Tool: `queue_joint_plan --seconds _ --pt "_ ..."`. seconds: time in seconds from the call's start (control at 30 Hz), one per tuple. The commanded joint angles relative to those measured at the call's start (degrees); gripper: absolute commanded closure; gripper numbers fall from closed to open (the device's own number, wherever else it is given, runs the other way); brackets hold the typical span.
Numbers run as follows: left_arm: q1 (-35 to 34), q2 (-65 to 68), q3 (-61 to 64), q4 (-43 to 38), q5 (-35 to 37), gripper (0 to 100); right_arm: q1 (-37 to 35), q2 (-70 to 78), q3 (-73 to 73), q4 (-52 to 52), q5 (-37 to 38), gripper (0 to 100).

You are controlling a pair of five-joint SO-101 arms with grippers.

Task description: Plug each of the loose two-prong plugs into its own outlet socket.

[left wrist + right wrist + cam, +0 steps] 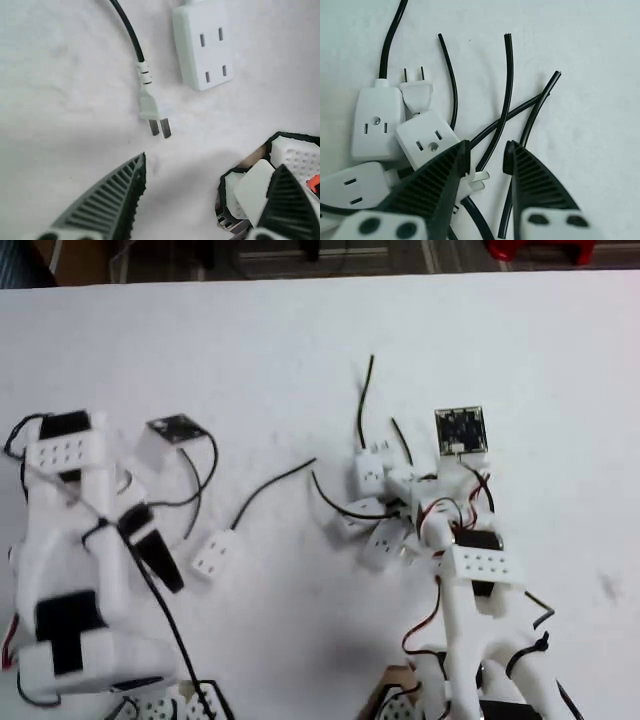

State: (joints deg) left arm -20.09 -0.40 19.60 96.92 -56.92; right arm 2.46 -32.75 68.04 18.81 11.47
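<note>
My left gripper [211, 162] hangs at the lower left of the high view over the white worktop [300, 350], spread wide and holding nothing. Just ahead of its black ribbed fingers [112, 202] a white two-prong plug [149, 105] on a black cord lies flat on the worktop. Its prongs are turned toward the gripper and it touches neither finger. Beside the plug, a little apart from it, lies a white rectangular outlet block [202, 42] with two pairs of slots facing up. The high view puts this block left of centre, just right of my left arm, with its cord trailing up toward the middle of the frame. My right gripper [486, 146] is at the centre right of the high view, over a heap of white outlets [370, 477]. Its fingers stand a little apart, clamped on nothing, and loose black cords [509, 60] run beneath the gap. Next to it lie a white outlet with a round earth hole [375, 122], a second earthed outlet [427, 137] partly under one finger, and a two-slot outlet [352, 185]. A small white plug [416, 95] rests loose against the first two, prongs pointing away from the gripper. A pair of metal prongs [481, 175] peeks out beside that finger.
</note>
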Motion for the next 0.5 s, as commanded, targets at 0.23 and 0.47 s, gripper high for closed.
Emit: queue_joint_plan --seconds 0.23,0.47 --pt "5.23 13.93 -4.57 -3.25 6.51 71 -0.13 -0.04 -0.53 -1.10 0.35 87.6" --pt "6.46 15.34 -4.48 -9.76 8.53 71 -0.13 -0.04 -0.53 -1.10 0.35 87.6"
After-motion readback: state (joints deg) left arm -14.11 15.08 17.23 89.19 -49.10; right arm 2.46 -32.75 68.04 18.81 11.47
